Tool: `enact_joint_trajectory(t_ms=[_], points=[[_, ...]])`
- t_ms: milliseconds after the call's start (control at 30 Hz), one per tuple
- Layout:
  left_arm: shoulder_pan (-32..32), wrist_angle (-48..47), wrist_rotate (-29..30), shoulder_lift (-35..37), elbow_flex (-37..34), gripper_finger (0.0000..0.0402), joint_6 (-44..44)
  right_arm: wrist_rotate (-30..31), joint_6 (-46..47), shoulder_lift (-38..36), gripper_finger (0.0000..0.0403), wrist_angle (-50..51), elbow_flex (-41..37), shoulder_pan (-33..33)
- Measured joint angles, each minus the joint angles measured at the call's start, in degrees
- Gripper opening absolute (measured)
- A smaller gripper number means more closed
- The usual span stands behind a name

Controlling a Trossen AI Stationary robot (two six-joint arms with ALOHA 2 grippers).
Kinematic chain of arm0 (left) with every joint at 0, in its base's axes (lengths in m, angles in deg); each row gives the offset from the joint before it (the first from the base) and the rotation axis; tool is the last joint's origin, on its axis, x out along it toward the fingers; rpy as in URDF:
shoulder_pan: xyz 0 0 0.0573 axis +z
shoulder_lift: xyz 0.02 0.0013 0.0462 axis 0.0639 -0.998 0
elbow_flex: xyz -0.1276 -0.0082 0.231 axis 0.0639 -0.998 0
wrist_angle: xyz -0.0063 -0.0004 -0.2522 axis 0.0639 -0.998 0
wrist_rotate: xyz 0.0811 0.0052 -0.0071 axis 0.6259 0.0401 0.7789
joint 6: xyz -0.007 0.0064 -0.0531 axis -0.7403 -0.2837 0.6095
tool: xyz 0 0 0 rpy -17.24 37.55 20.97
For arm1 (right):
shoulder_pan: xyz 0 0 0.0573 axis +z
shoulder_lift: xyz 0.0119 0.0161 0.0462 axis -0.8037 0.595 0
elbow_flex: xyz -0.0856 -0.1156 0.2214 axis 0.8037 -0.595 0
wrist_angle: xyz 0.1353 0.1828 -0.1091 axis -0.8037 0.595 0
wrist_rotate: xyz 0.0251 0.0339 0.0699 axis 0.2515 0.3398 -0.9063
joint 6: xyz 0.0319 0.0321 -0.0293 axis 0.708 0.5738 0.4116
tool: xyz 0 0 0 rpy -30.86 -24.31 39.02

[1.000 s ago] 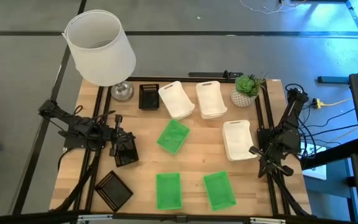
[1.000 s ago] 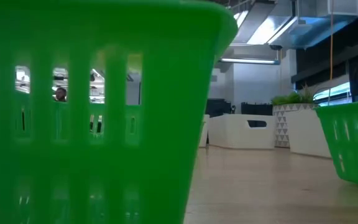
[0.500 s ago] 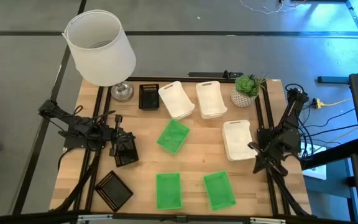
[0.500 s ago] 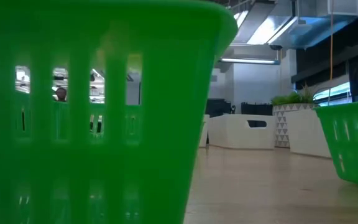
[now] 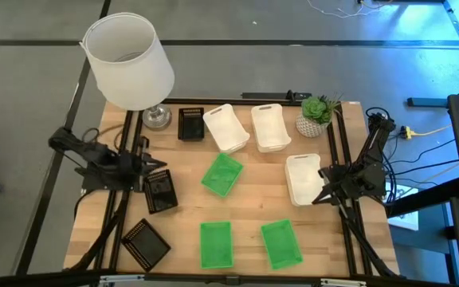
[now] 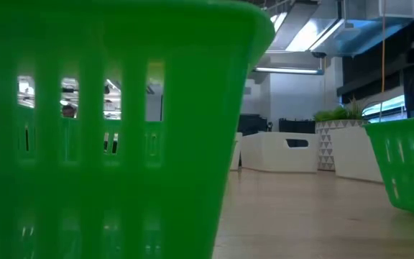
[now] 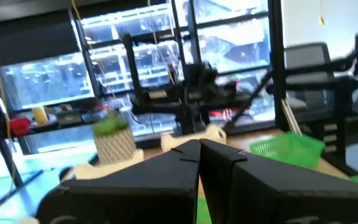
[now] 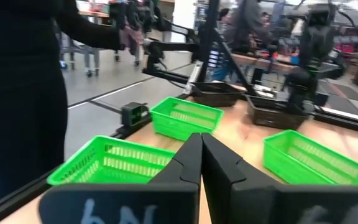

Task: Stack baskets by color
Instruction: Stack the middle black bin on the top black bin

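Hovering at the worktop's (image 5: 186,223) nine and three o'clock edges, our left pincer (image 5: 143,169) and right pincer (image 5: 319,195) were both closed and held nothing. No basket was stacked yet. Three white baskets (image 5: 227,127) lay from twelve round to three o'clock, the nearest (image 5: 303,178) just beside the right pincer. Three green baskets (image 5: 222,174) ran from centre to six o'clock; two black baskets (image 5: 161,191) sat near nine and seven, a third dark one (image 5: 190,123) at eleven. We judged the step ahead a first pick: open wide, come down over one short rim, lift level. Most white and green baskets ran their long axes roughly twelve-to-six; the centre green one pointed towards one o'clock, so nesting would need a wrist turn.
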Motion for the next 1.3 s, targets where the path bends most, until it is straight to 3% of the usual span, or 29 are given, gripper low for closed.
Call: enact_joint_trajectory(t_ms=[200, 400, 533, 733, 867, 1300], points=[[-0.02, -15.80, 1.07, -9.59, 15.31, 0.0000, 4.75, 0.73, -0.01, 0.00, 0.0007, -1.21, 0.00, 0.00], [0.02, -39.28, 5.27, -27.18, 33.38, 0.0000, 18.95, 0.59, -0.02, 0.00, 0.0007, -3.29, 0.00, 0.00], [0.04, -53.18, 7.23, -37.10, 43.25, 0.0000, 35.01, 0.59, -0.02, 0.01, 0.0007, -3.73, 0.00, 0.00], [1.71, -76.09, 5.03, -48.50, 52.77, 0.0000, 68.47, 0.55, 0.17, 0.00, 0.0007, -5.32, 0.00, 0.00], [2.10, -77.52, 2.23, -50.51, 53.41, 0.0000, 76.31, 0.55, 0.11, 0.00, 0.0007, -6.67, 0.00, 0.00], [1.95, -75.73, 1.94, -51.72, 53.39, 0.0000, 76.35, 0.45, 0.19, -0.02, 0.0007, -7.30, 0.00, 0.00]])
